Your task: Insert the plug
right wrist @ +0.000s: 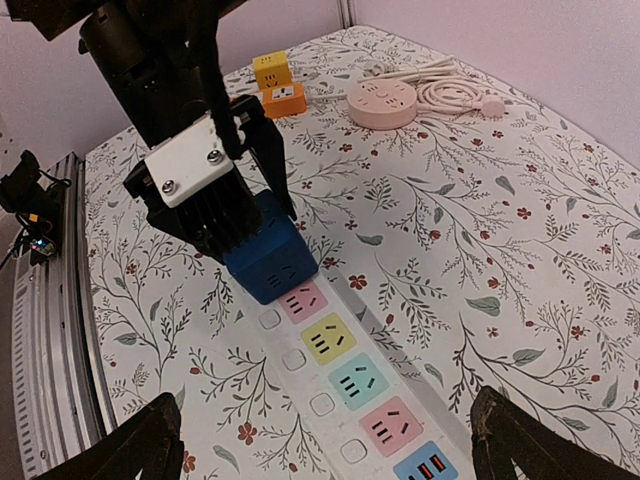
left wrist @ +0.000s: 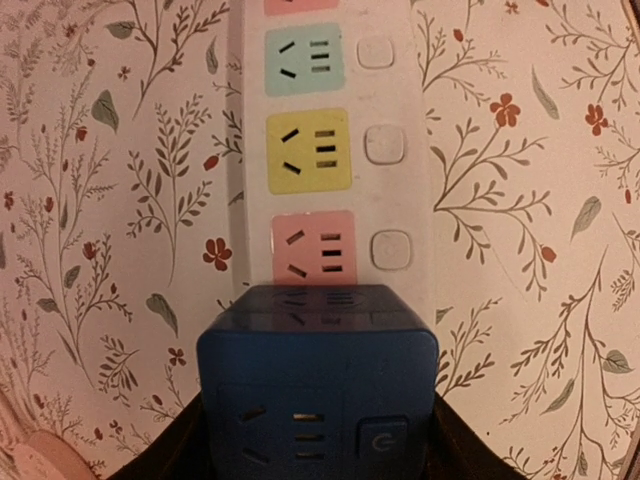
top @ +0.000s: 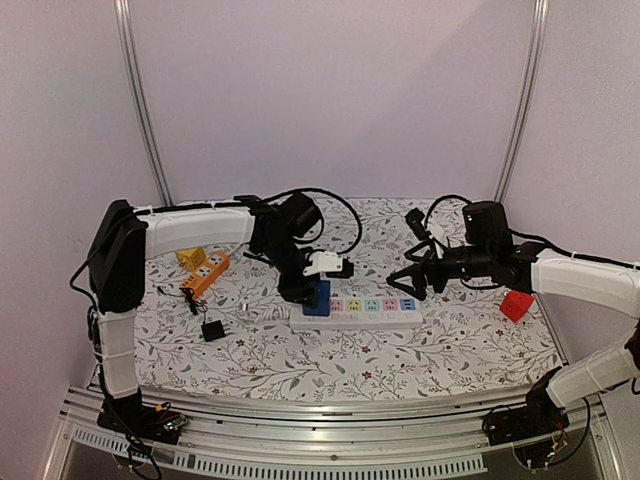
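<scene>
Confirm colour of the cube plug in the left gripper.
Blue cube plug, clearest in left wrist view.

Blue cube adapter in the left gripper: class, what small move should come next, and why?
Probably press straight down. The left gripper holds the blue cube adapter over the white power strip's end, beside the pink socket; whether its prongs are seated is hidden.

the blue plastic cube plug (left wrist: pixel 315 390) is deep blue all over. the long white plastic power strip (left wrist: pixel 392 200) has socket panels in pink, yellow, pale teal, pink and blue. the white cloth table cover (top: pixel 450 350) is printed with grey-green leafy sprigs and small red flowers.
</scene>
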You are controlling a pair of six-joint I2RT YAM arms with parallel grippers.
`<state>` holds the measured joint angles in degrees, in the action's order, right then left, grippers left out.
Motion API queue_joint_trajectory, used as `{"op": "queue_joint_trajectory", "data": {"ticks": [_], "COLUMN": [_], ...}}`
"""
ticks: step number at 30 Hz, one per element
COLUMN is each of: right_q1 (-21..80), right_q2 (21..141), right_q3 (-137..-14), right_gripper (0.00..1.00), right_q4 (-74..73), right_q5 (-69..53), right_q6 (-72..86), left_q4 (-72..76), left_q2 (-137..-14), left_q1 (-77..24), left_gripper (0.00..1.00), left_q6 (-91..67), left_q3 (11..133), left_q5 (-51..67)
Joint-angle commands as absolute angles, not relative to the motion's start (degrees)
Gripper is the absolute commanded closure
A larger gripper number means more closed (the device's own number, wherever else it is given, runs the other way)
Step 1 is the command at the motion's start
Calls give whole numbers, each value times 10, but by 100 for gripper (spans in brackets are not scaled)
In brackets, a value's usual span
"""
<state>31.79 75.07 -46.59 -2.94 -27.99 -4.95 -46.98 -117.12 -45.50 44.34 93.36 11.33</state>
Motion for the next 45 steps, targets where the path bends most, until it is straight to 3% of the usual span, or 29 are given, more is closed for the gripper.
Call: {"op": "queue_joint_trajectory", "data": {"ticks": [1, 11, 23, 24, 30, 36, 37, 45], "right_q1": [315, 315, 315, 315, 315, 315, 315, 315], "right_q2": [736, 727, 713, 715, 724, 711, 708, 687], "right_q3": [-460, -458, -469, -472, -485, -487, -488, -499], "right_gripper": [1, 1, 1, 1, 1, 1, 1, 1], "right_q4": [-28, -29, -47, -48, -55, -67, -70, -82], "right_q5": [-282, -282, -277, -276, -272, -263, -263, -264], "right_q6": [-46, -44, -47, -47, -40, -33, -33, -27], "left_q4": [-522, -531, -572, -586, -604, -610, -612, -650], "left_q2": [-1241, -1262, -1292, -1295, -1281, -1257, -1254, -1228], "left_q1": [-462, -467, -463, -461, -458, -456, -456, -457], "left_gripper": [100, 100, 100, 94, 37, 13, 3, 0], "left_q6": [417, 449, 468, 457, 410, 402, 405, 427], "left_q3": [881, 817, 849, 871, 950, 1020, 1026, 1085], "left_q5": [51, 50, 66, 75, 95, 85, 83, 89]}}
